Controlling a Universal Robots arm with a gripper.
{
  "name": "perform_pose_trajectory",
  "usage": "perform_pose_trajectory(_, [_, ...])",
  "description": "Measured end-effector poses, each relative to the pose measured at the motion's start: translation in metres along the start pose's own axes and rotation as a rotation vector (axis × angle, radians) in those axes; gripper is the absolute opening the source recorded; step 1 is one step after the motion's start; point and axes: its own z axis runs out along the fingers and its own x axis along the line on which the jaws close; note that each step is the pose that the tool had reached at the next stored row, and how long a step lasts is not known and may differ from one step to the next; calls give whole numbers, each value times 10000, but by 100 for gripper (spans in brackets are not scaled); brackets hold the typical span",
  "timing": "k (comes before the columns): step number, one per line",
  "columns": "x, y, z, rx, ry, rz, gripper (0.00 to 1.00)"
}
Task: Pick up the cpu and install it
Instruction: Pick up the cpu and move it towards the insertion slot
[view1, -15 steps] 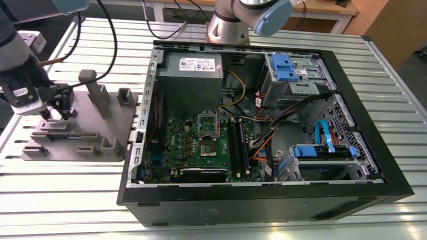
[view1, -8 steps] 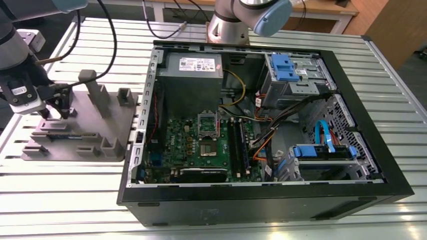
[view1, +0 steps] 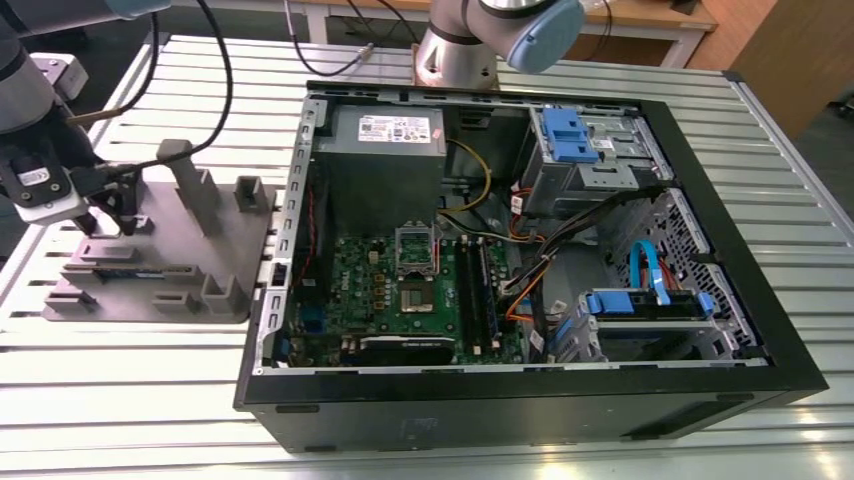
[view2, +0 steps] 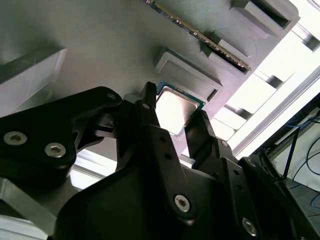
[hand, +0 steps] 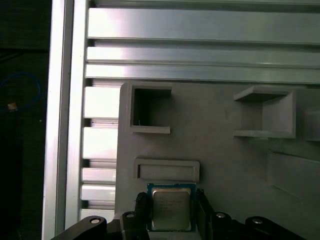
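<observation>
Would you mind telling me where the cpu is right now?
The small square silver-grey cpu is on the grey holder tray at the exterior view's left, beside the open black computer case, directly under the gripper.

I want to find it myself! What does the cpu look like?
Find the open computer case, then the grey holder block beside it, on the exterior view's left. The black pincer hangs over the block; under it lies the cpu, the lone shiny silver square among dull grey pockets.

Open computer case (view1: 507, 410) beside grey parts fixture (view1: 160, 232)
</observation>
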Motion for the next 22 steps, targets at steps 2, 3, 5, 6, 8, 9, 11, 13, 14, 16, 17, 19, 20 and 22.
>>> perform_pose_trajectory(2, [0, 0, -7, -1, -1, -1, 47])
perform_pose_trajectory(3, [0, 1, -13, 0, 1, 0, 47])
perform_pose_trajectory(5, [0, 1, -21, -1, -1, 0, 47])
perform_pose_trajectory(6, [0, 1, -25, 0, -1, 0, 47])
perform_pose_trajectory(8, [0, 1, -33, 0, 1, 0, 47])
perform_pose_trajectory(9, [0, 1, -36, 0, 0, -1, 47])
perform_pose_trajectory(11, [0, 2, -43, 0, 0, 0, 47])
perform_pose_trajectory(13, [1, 2, -48, -1, -1, 0, 47])
perform_pose_trajectory(14, [1, 2, -50, 0, 0, 0, 47])
perform_pose_trajectory(16, [1, 3, -68, 1, 0, 0, 47])
perform_pose_trajectory(17, [1, 3, -76, 2, 0, 0, 47])
perform_pose_trajectory(19, [1, 3, -77, 2, 1, 0, 47])
perform_pose_trajectory(20, [1, 3, -80, 3, 2, 0, 47])
perform_pose_trajectory(22, [1, 3, -90, 4, 4, 0, 47])
